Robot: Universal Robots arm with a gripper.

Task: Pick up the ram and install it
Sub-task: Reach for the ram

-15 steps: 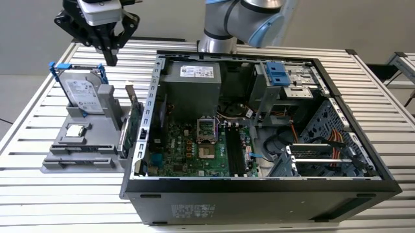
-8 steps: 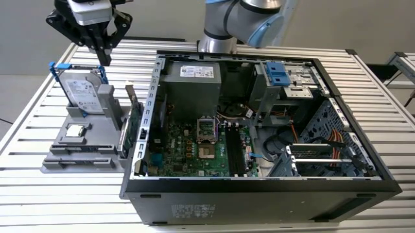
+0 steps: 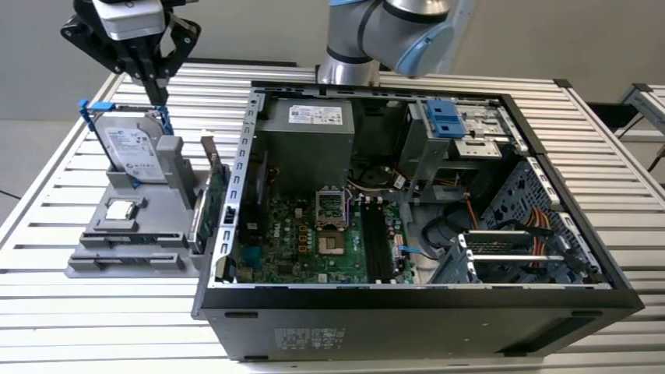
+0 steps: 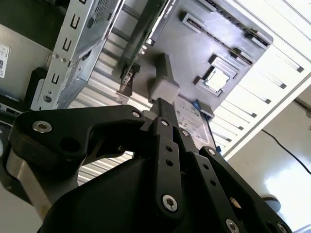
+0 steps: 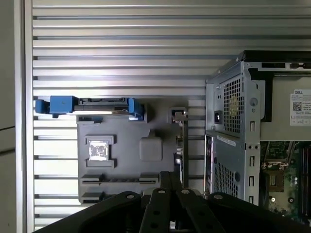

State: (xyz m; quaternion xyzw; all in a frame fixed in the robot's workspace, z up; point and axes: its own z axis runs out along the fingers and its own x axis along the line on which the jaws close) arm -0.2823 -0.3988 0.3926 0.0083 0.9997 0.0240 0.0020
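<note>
Jaws of the gripper (image 3: 158, 93) pressed together into one narrow black point, with nothing clamped between them and nothing touched. In the exterior view, hanging high over the far end of a gray holder tray (image 3: 78, 269), above a hard drive (image 3: 135, 152) standing upright in a blue caddy (image 3: 93, 104), clear of both. Tray on a slatted metal table (image 3: 42, 327), at the exterior view's left of an open computer case (image 3: 416, 315). Down the tray from the drive, a small square silver processor chip (image 3: 123, 209), lying flat. Past that chip, in the first wrist view, the ram (image 5: 121, 179): a thin dark strip seen edge-on, held between two slotted gray blocks, well apart from the gripper, on the tray and not in the case. Along the tray's case-side edge, a green expansion card (image 3: 213, 204) standing on edge. Inside the case, a green motherboard (image 3: 311, 245), lying flat and open to view.
</note>
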